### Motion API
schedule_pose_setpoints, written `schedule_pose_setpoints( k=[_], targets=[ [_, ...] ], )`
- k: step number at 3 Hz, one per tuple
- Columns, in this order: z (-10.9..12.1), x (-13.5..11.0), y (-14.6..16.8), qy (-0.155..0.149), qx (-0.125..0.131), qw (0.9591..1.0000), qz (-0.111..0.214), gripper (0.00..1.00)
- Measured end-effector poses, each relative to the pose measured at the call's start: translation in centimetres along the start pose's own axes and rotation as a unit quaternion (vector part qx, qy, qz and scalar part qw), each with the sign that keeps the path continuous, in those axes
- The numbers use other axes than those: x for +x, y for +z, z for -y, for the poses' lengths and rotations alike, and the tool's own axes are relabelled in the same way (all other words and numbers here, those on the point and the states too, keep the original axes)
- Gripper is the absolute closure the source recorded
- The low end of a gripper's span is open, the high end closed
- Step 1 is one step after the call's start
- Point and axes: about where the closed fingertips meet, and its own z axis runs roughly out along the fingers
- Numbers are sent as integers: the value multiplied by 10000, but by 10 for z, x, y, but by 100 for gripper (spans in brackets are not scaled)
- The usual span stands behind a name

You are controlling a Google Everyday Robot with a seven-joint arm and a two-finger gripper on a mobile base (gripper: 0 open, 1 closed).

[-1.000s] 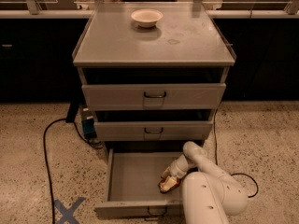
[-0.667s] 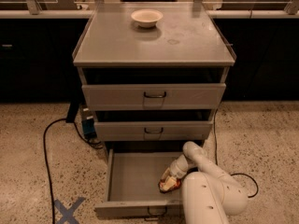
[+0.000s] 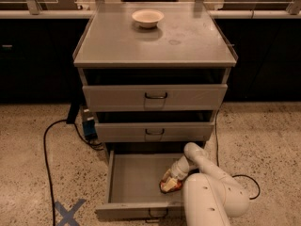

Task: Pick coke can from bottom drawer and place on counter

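Observation:
The bottom drawer (image 3: 134, 178) of the grey cabinet is pulled open, its flat grey floor showing. My white arm reaches down into it from the lower right. My gripper (image 3: 172, 179) is at the drawer's right side, right on the red coke can (image 3: 167, 187), which rests low on the drawer floor and is partly hidden by the gripper. The counter (image 3: 141, 48) is the grey cabinet top above, far from the gripper.
A cream bowl (image 3: 147, 18) stands at the back middle of the counter. Two upper drawers (image 3: 155, 97) are shut. A black cable (image 3: 46, 154) and a blue tape cross (image 3: 69, 213) lie on the speckled floor at the left. Dark cabinets stand behind.

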Motion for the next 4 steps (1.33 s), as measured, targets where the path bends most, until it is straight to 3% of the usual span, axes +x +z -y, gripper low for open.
schedule_pose_setpoints(
  k=[1, 2, 4],
  targets=[
    [0, 0, 0, 0, 0, 10000, 0, 16],
    [0, 0, 0, 0, -1, 10000, 0, 0],
    [1, 3, 1, 18, 13, 10000, -47, 0]
  ],
)
